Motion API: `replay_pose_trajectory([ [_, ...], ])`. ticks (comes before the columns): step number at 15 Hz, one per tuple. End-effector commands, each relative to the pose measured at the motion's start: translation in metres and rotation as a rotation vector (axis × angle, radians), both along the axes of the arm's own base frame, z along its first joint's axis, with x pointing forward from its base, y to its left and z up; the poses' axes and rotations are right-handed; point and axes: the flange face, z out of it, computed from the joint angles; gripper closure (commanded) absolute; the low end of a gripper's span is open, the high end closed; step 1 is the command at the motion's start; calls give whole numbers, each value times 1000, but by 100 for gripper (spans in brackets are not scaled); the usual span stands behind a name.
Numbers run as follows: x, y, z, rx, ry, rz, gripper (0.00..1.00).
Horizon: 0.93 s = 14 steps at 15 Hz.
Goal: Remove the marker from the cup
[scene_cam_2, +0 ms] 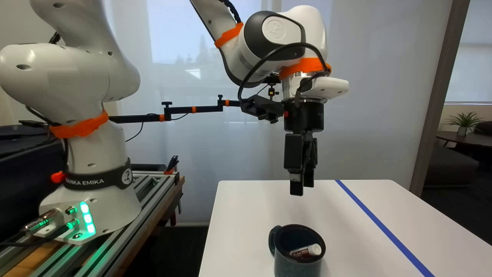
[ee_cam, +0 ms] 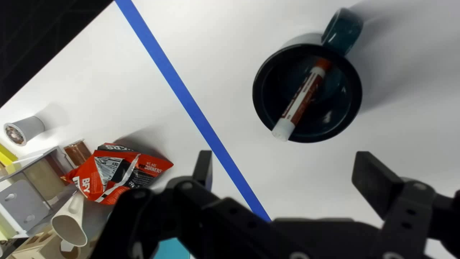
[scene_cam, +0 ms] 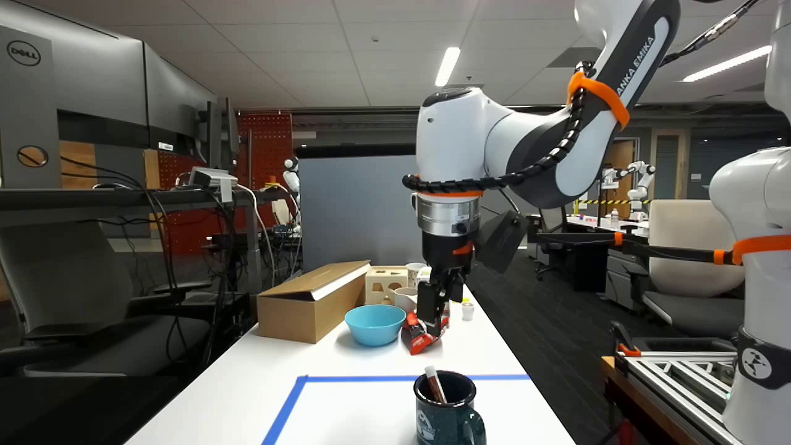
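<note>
Smooth white table (scene_cam: 364, 408): is carrying a scattered spread of objects.
Flat blue tape strips (scene_cam: 358, 379): are crossing the white surface, meeting at a corner in an exterior view.
Glossy dark-teal mug (scene_cam: 446, 420) with a side handle: is standing upright, apart from the tape.
Brown cardboard box (scene_cam: 296, 318): is sitting near one edge.
Round light-blue bowl (scene_cam: 375, 329): is resting near the cardboard box.
Crumpled red-and-black snack bag (ee_cam: 122, 172): is lying just beside the bowl.
Pale wooden box (scene_cam: 378, 287) with cut-out holes: is standing behind the bowl.
Small white tapered container (ee_cam: 32, 129): is standing near the opposite edge.
</note>
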Motion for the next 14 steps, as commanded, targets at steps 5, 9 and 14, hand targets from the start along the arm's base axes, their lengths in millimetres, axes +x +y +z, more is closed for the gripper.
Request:
replay_pose_trajectory([
  [5,11,6,-26,10,-140,-67,0],
  [9,8,3,-45,6,-150,-115,0],
  [14,10,-6,-68,7,-153,-150,0],
])
